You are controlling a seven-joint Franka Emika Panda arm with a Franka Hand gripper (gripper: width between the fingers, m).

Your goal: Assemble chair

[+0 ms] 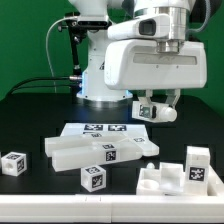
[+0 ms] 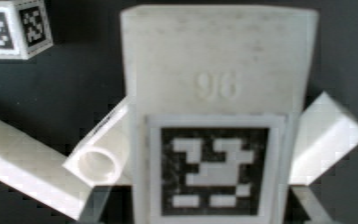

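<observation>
Nearest on the black table (image 1: 40, 195), a small tagged cube (image 1: 93, 178) is lying loose. The notched panel (image 1: 160, 182) is sitting toward the exterior view's right of it, and a tagged upright block (image 1: 198, 165) is standing on that panel. Another cube (image 1: 13, 163) is lying alone at the exterior view's left. Behind these, the long bars (image 1: 95, 151) are lying close together; whether any are being joined cannot be told. Farther back, the marker board (image 1: 100, 129) is lying flat. Farthest, and raised clear of the table, the gripper (image 1: 155, 108) is being clenched on a white tagged bar (image 2: 211, 100), which is filling the wrist view between the jaws. The chair is judged to be at an early stage. One part is being carried, only the upright block and the notched panel are being seen standing together, and nearly all the joining is being left to do.
</observation>
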